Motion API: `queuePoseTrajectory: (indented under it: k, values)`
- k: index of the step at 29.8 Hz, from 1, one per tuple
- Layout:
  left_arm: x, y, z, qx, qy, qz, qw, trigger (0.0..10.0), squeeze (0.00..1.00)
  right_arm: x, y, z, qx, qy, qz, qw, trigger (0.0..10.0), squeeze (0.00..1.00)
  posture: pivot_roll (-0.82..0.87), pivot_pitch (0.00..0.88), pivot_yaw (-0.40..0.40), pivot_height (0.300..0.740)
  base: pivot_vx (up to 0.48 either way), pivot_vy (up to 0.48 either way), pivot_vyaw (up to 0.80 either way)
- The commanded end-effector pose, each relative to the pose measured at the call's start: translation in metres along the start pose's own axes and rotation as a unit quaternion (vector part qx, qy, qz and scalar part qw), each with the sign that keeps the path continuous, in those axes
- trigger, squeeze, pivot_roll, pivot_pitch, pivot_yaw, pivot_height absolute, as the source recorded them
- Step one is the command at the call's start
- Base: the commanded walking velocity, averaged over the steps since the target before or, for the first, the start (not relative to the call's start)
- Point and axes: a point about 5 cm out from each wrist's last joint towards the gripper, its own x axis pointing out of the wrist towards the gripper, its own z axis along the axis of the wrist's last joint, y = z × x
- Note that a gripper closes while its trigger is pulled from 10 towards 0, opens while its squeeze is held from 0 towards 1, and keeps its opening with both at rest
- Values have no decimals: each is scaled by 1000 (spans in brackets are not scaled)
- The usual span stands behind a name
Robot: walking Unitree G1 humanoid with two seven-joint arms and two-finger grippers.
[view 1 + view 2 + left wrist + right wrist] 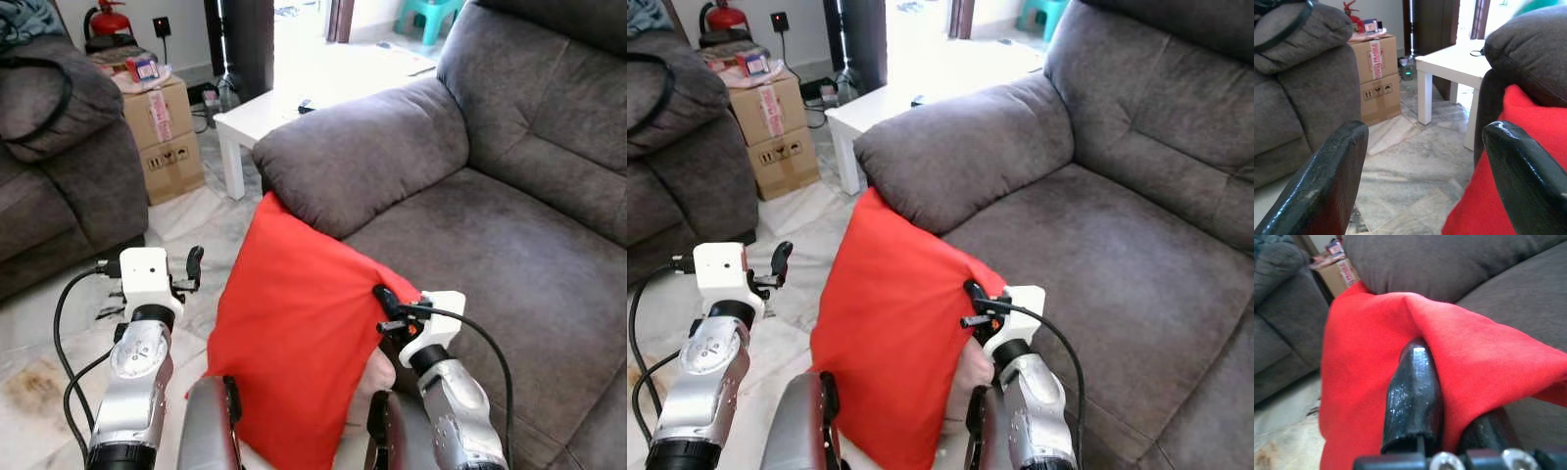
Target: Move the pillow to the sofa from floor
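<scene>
Gripping red pillow [289, 333] by its corner, my right gripper [385, 299] clamped on fabric | pillow upright against sofa [470, 225] armrest front | left gripper [194, 264] spread wide, empty, beside pillow | cardboard box [162, 137] tape print unreadable

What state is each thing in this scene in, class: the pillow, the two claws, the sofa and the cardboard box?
Red pillow: lifted, pinched at its right edge, top corner leaning on the sofa arm.
Right claw: shut on the pillow's fabric.
Left claw: open, holding nothing, beside the pillow.
Grey sofa: seat bare, pillow not yet on it.
Cardboard box: taped shut, small items resting on top.
</scene>
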Motion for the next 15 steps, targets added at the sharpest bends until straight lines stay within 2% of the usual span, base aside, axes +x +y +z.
queuePoseTrajectory:
  k: [1,5,11,15]
  values:
    - [0,-6,2,19,-10,-18,1000,10000,0,0,-7,32,-27,-70,-26,997,10000,0,82,0,-60,517,0,0,0]
    - [-3,-13,5,22,-23,-29,999,10000,0,-6,-7,34,-39,-67,-36,996,10000,0,93,0,-66,517,0,0,0]
    - [-7,-14,-1,22,-21,-31,999,10000,0,-14,-9,37,-47,-69,-50,995,10000,0,76,0,-63,517,0,0,0]
    - [-1,-18,-1,20,-21,-37,999,10000,0,-17,-13,38,-51,-72,-64,994,10000,0,67,0,-52,517,0,0,0]
